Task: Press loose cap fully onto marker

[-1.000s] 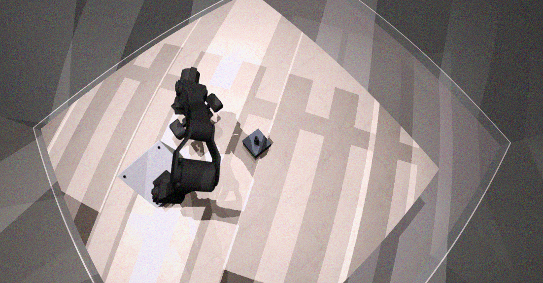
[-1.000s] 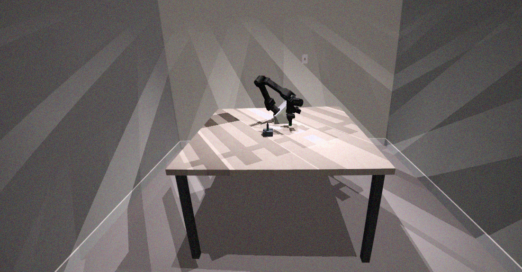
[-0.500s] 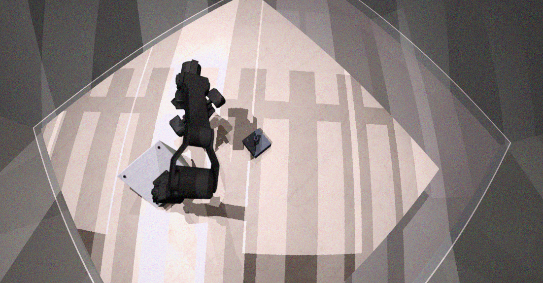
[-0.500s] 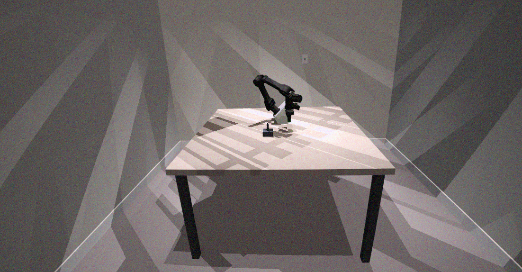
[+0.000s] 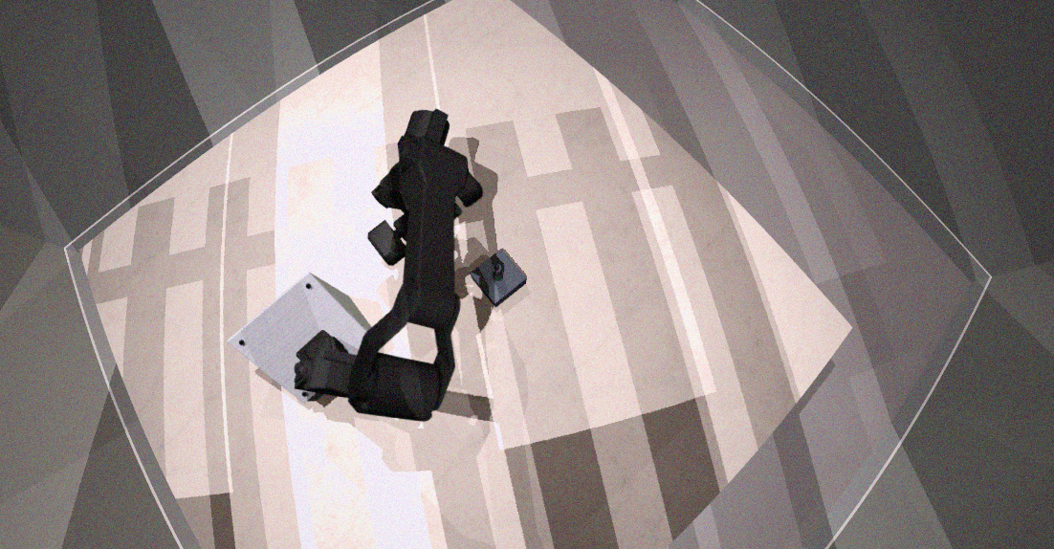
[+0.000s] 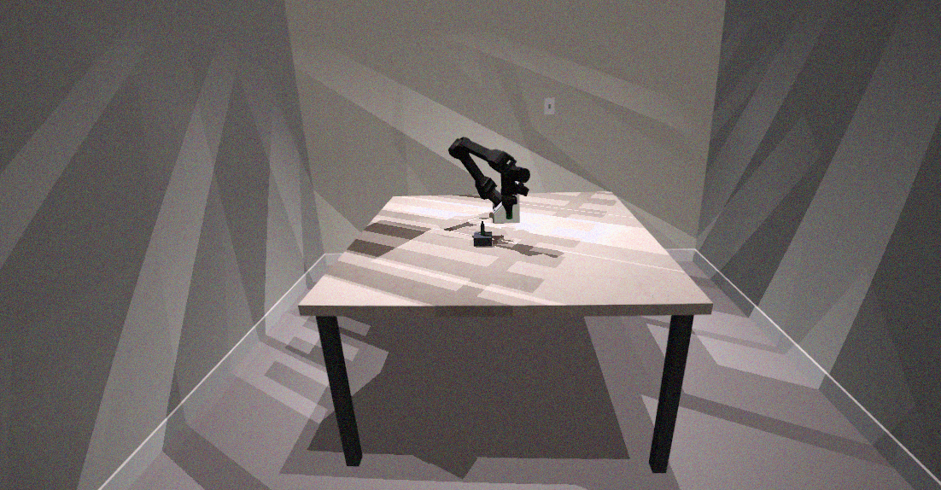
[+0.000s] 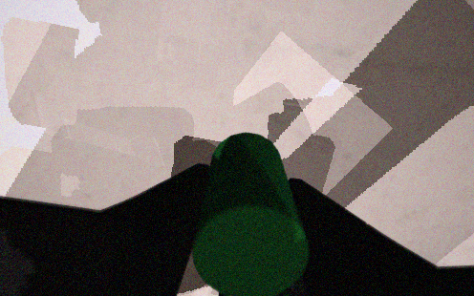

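Observation:
My gripper (image 6: pixel 509 212) (image 7: pixel 247 183) is shut on the green cap (image 6: pixel 509 216) (image 7: pixel 251 250). The wrist view shows the cap upright between the two black fingers, with table behind it. In the exterior view the cap hangs above the table (image 5: pixel 663 288) (image 6: pixel 592 282); the top view hides it under the arm. The dark marker (image 5: pixel 497 266) (image 6: pixel 482 226) stands upright in the blue-grey holder block (image 5: pixel 510 281) (image 6: pixel 482 241), bare of the cap. In the exterior view, the gripper is to the right of the marker and higher. The marker is outside the wrist view.
A pale metal plate (image 5: pixel 279 324) (image 6: pixel 499 216) lies by the arm's base, with dark screws at its corners. The black arm (image 5: pixel 430 251) (image 6: pixel 483 151) reaches over the table. Hard-edged shadows and light stripes cross the table top.

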{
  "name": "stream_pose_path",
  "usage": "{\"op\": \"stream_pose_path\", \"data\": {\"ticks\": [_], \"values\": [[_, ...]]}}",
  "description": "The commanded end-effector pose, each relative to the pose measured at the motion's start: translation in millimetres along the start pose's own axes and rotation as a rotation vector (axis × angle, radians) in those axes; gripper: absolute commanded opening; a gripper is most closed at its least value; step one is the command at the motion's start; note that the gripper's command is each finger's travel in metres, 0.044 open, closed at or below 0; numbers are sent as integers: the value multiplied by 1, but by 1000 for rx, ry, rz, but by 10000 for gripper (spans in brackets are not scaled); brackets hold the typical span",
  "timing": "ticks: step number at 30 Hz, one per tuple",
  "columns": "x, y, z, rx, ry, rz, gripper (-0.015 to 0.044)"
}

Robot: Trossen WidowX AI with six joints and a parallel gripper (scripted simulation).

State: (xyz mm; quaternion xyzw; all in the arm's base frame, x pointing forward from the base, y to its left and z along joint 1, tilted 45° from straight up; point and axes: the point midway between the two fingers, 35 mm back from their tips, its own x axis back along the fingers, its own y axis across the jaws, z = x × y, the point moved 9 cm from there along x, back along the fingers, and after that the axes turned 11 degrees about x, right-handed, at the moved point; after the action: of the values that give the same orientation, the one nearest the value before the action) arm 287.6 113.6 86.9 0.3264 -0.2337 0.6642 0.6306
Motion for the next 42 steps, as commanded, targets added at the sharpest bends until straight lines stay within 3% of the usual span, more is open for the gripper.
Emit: {"op": "stream_pose_path", "data": {"ticks": [1, 20, 42], "values": [[5, -7, 17, 2, 6, 3, 0], [28, -23, 116, -4, 27, -4, 0], [6, -23, 117, -4, 27, -4, 0]]}}
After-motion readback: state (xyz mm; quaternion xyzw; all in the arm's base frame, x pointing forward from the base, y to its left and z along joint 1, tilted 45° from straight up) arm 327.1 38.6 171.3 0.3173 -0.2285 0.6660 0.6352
